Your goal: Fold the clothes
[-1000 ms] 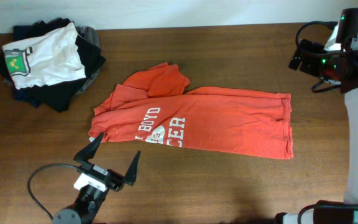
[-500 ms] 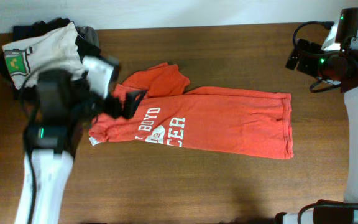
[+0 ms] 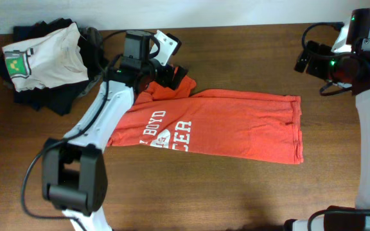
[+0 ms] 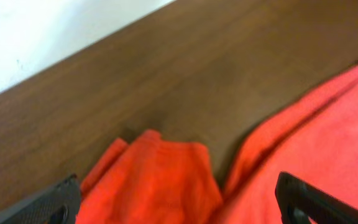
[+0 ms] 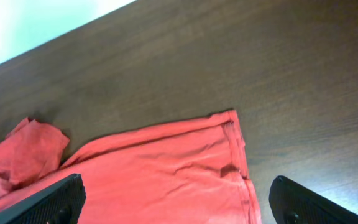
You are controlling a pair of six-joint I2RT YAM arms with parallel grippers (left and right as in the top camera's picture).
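I hold the left gripper [image 3: 170,70], fingers wide apart, over the bunched sleeve [image 3: 175,86] of the red-orange T-shirt [image 3: 236,125] lying across the table's [image 3: 236,192] middle, ready to pinch it, while the right gripper [image 3: 306,59], equally open, waits near the far-right corner.

One red shirt [image 3: 223,125]; one white shirt [image 3: 44,58] and one dark pile [image 3: 60,97], far left; two tools, left tool [image 3: 176,74] and right tool [image 3: 304,60]; one surface [image 3: 236,192].
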